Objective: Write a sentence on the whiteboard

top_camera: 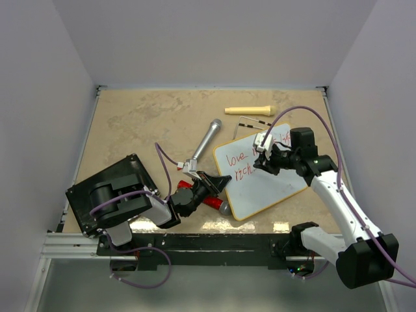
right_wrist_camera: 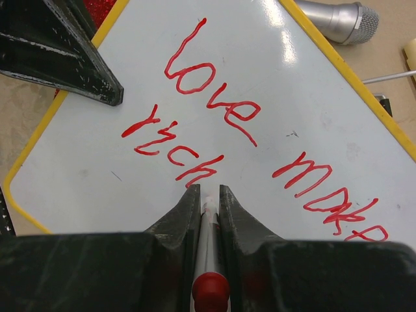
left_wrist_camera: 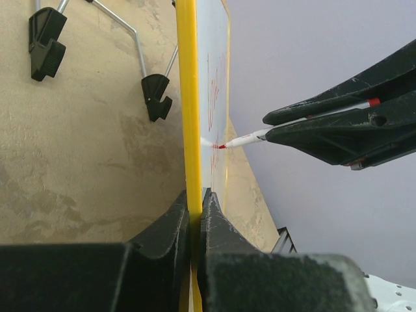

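Top view, nearest item: right arm [top_camera: 364,257], white shell with a bulky black joint at the lower right, reaching forward over the table [top_camera: 130,117]. Right gripper [top_camera: 265,151]: jaws drawn in, set over the upper right of the whiteboard [top_camera: 266,188]. The whiteboard lies right of centre, turned at an angle, with its wire feet [top_camera: 253,122] at the far side. Left gripper [top_camera: 218,184]: clamped on the board's left edge. Also present are a silver microphone [top_camera: 207,142], a cream handle [top_camera: 249,110], a black flat box [top_camera: 110,192] and a red glittery object [top_camera: 207,199] partly under the board. Left wrist view: both fingers pinch the yellowish frame [left_wrist_camera: 187,97] with no gap showing. A marker [left_wrist_camera: 244,139] held by the other gripper has its red tip at the white face. Right wrist view: the jaws are nearly shut around the marker barrel, its red cap nearest the lens. The sentence [right_wrist_camera: 214,97] reads "love", then a partly cropped word beginning "mak", with "rich" beneath, the tip sitting at the end of "rich". Handling, as judged: the board looks light and stiff, with a glossy and probably slippery face. It is best gripped by the frame edge, clear of wet ink, and braced against pen pressure.
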